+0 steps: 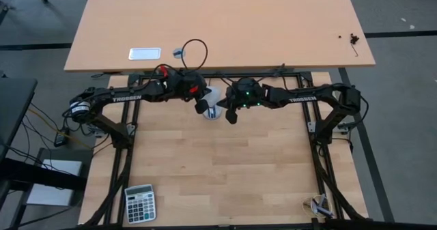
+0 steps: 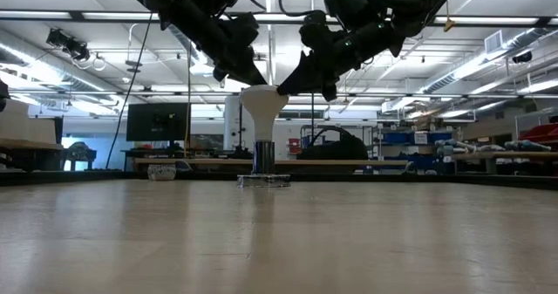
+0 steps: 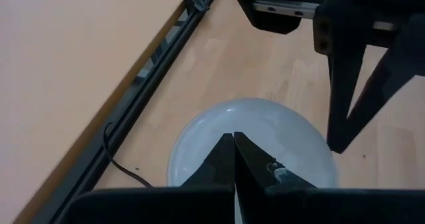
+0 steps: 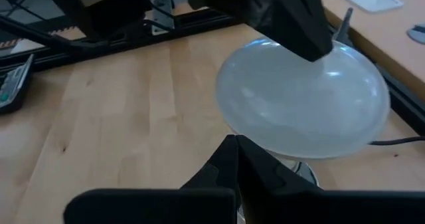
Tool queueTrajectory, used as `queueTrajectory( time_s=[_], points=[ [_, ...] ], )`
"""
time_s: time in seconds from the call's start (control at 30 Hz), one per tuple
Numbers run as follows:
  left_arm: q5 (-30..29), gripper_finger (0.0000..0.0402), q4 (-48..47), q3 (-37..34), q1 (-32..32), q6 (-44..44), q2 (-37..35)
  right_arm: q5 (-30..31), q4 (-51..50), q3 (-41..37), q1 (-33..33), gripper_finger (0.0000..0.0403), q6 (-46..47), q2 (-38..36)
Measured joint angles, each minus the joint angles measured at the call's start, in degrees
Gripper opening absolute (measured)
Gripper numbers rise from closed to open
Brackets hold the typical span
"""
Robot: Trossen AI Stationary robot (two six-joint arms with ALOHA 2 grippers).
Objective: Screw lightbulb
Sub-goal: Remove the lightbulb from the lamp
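The white lightbulb (image 2: 264, 102) stands upright near the table's far edge, dome up, with its narrow base in a dark socket (image 2: 263, 159) on a flat disc (image 2: 263, 181). It also shows in the high view (image 1: 213, 99). My left gripper (image 3: 234, 141) is shut and sits over the dome from the left. My right gripper (image 4: 233, 143) is shut and its tip is at the dome's rim on the right. Both also show in the low view, the left gripper (image 2: 253, 76) and the right gripper (image 2: 292, 83). My left gripper rests its shut fingertips on the bulb's dome face (image 4: 319, 61), slanting down from the table's left. The bulb stays upright in the socket. My right gripper meets the dome's right rim (image 2: 283, 91) with its shut fingertips, slanting down from the table's right; whether it presses cannot be told.
A black frame rail (image 1: 239, 74) runs along the far edge just behind the bulb, with a second light tabletop (image 1: 273, 25) beyond it. A thin black cord (image 3: 116, 161) lies by the socket. A calculator (image 1: 140, 203) lies at the near left. The middle of the table (image 1: 218, 162) is bare wood.
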Motion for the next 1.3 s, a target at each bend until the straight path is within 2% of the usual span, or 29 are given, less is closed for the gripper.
queueTrajectory(
  time_s=[0.3, 0.53, 0.7, 0.87, 0.93, 1.1, 1.3],
  points=[
    [-0.6, 0.0, -1.0, 0.0, 0.1, -0.4, 0.0, 0.5, -1.2, 0.0, -2.8, 0.0011, 1.1, -0.1],
    [1.3, 0.0, -1.0, -0.1, -0.2, -0.9, 0.0, 4.6, -2.4, 0.0, -6.4, 0.0011, 2.4, -0.1],
    [1.2, 0.0, -1.1, -0.1, -0.1, -0.9, 0.1, 2.0, -3.4, 0.0, -8.4, 0.0011, 2.0, -2.2],
    [1.0, 0.0, -1.1, -0.1, -0.2, -0.6, 0.1, -5.1, -4.1, 0.0, -4.6, 0.0012, -1.3, -4.7],
    [0.9, 0.0, -1.0, -0.2, -0.2, -0.6, 0.1, -5.9, -3.8, 0.0, -2.3, 0.0012, -1.9, -4.3],
    [0.8, 0.0, -0.9, -0.2, -0.2, -0.5, 0.1, -3.8, -1.2, 0.0, 1.4, 0.001, -2.8, -1.7],
    [0.3, 0.0, -0.9, -0.2, -0.2, -1.4, 0.1, -0.4, -0.8, 0.0, 0.2, 0.001, -1.8, -0.7]
  ],
)
